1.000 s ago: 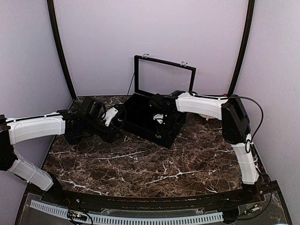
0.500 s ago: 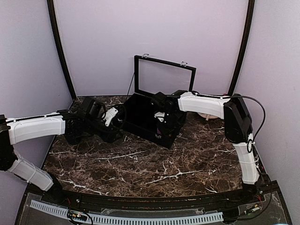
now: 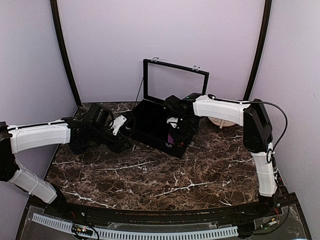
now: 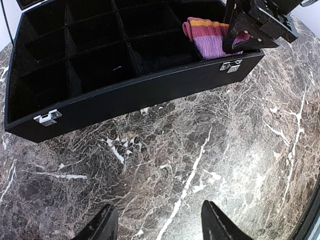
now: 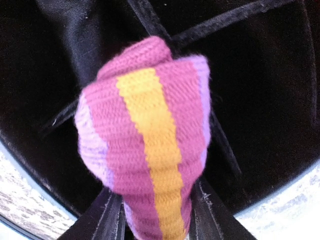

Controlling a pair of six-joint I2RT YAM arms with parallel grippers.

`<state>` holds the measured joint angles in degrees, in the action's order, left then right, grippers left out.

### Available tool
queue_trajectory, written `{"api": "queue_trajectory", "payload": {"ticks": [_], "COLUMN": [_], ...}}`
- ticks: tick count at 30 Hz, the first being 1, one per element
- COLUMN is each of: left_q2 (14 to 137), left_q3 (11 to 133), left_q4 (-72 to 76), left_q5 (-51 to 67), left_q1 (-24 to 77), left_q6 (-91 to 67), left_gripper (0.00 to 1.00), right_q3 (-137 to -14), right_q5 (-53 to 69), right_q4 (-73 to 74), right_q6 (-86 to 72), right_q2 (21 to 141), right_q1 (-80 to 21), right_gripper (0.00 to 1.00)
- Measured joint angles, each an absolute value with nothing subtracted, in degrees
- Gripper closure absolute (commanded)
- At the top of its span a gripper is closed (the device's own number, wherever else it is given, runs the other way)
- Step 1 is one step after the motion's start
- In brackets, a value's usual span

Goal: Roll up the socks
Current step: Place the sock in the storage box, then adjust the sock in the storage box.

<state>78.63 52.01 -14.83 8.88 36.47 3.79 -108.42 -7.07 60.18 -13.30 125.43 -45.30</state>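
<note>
A rolled sock point(image 5: 150, 145), striped purple, orange and pink, sits in the near right corner compartment of a black divided box point(image 4: 125, 95). The left wrist view shows this sock point(image 4: 210, 37) sticking up above the box rim. My right gripper point(image 5: 157, 200) reaches down into that compartment. Its fingers point(image 5: 112, 215) stand apart on either side of the roll, against its lower sides. In the top view the right gripper point(image 3: 175, 132) hangs over the box's right end. My left gripper point(image 4: 157, 225) is open and empty, well above the marble beside the box's left end.
The box point(image 3: 150, 125) stands at the back middle of the marble table with its glass lid point(image 3: 175, 82) raised upright. A round pale object point(image 3: 220, 122) lies behind the right arm. Enclosure walls close in the back and both sides.
The right gripper's jaws have spread wider around the striped sock and the right arm has shifted slightly over the box. The left arm has not moved.
</note>
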Motion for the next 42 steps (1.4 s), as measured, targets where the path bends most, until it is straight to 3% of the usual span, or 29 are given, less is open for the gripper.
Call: {"api": "queue_trajectory", "payload": {"ticks": [12, 14, 19, 33, 42], "left_q2": [79.0, 79.1, 79.4, 79.9, 80.6], "left_q3": [52.0, 52.0, 52.0, 52.0, 52.0], "left_q4": [-14.8, -14.8, -14.8, -14.6, -14.6], "left_q5": [9.7, 9.8, 10.1, 10.2, 10.2], "left_q1": [36.5, 36.5, 36.5, 36.5, 36.5], "left_q6": [3.8, 3.8, 3.8, 3.8, 3.8], "left_gripper": [0.41, 0.41, 0.41, 0.41, 0.41], "right_q3": [-106.9, -106.9, -107.4, -113.5, -116.6], "right_q5": [-6.7, -6.9, -7.7, -9.0, -8.7], "right_q4": [59.6, 59.6, 60.9, 61.5, 61.1], "right_q6": [-14.0, -14.1, -14.3, -15.2, -14.5], "right_q2": [123.5, 123.1, 122.0, 121.9, 124.7], "right_q1": [-45.3, -45.3, -45.2, -44.6, -44.6], "right_gripper": [0.51, 0.45, 0.44, 0.68, 0.73]}}
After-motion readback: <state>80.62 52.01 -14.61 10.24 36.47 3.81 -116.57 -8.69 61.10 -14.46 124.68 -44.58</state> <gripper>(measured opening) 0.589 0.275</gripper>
